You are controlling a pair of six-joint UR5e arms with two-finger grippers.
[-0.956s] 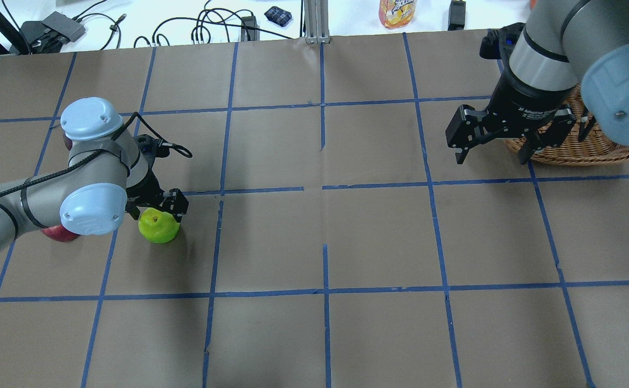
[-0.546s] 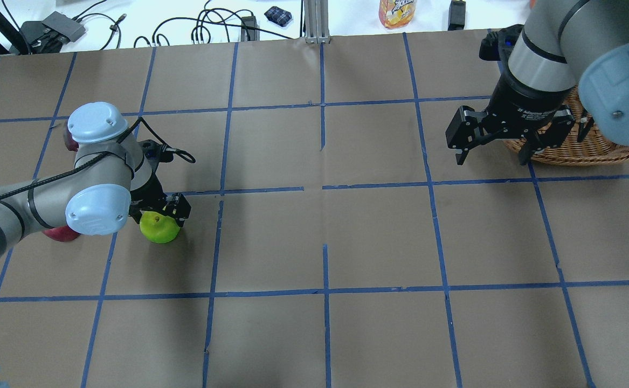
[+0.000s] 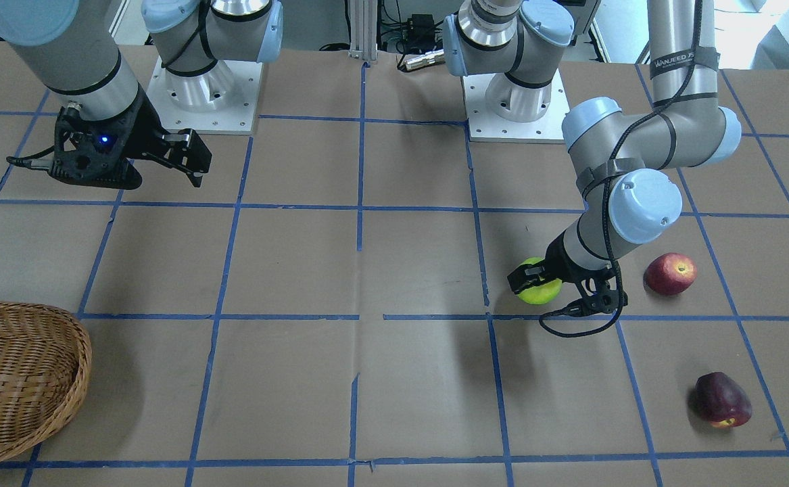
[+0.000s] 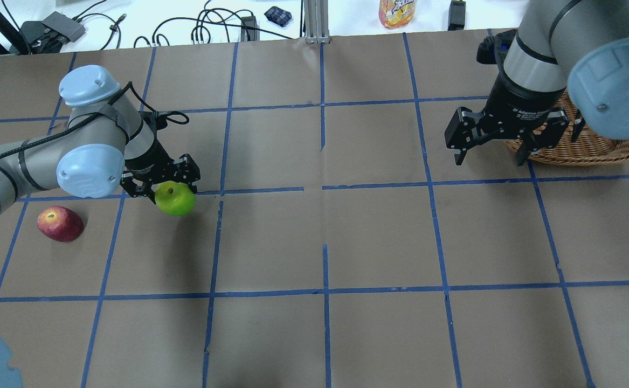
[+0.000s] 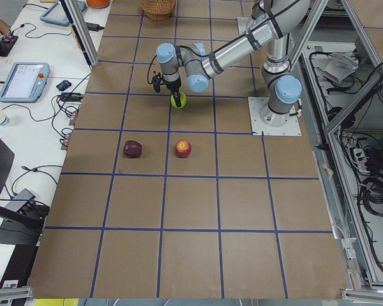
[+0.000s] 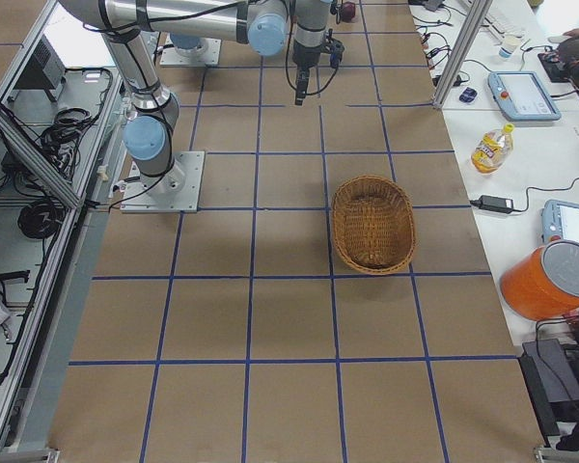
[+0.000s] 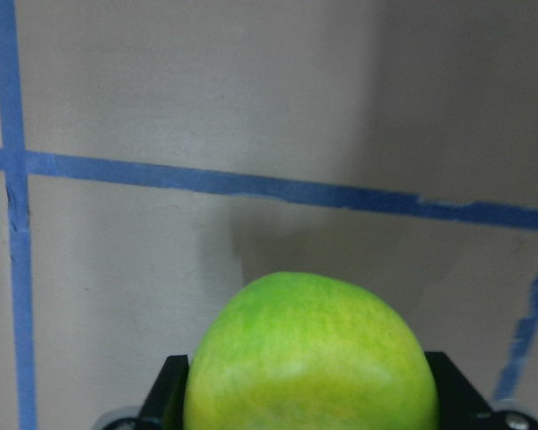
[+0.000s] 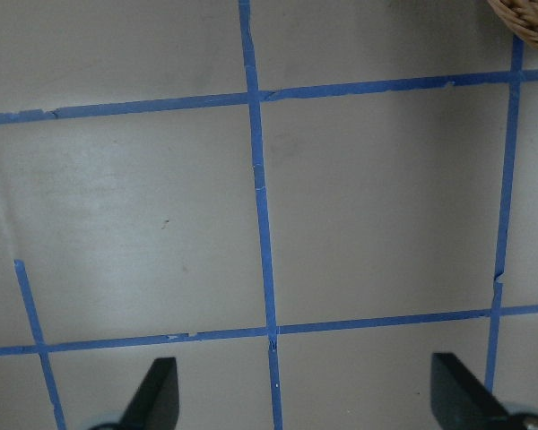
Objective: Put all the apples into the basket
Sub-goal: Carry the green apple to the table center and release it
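My left gripper (image 4: 165, 189) is shut on the yellow-green apple (image 4: 174, 199) and holds it just above the table; the apple fills the bottom of the left wrist view (image 7: 309, 358). The red apple (image 4: 60, 223) lies on the table to its left. The dark maroon apple (image 3: 722, 399) lies further out, hidden behind my left arm in the overhead view. The wicker basket (image 4: 589, 145) stands at the far right. My right gripper (image 4: 488, 156) is open and empty, hovering at the basket's left edge.
An orange drink bottle (image 4: 398, 12) and cables (image 4: 206, 27) lie on the white bench beyond the table's far edge. The two arm bases (image 3: 201, 88) stand at my side of the table. Blue tape lines grid the brown tabletop.
My left gripper has closed on the yellow-green apple and moved it a little to the right, away from the red apple, which now shows fully. My right gripper has barely moved.
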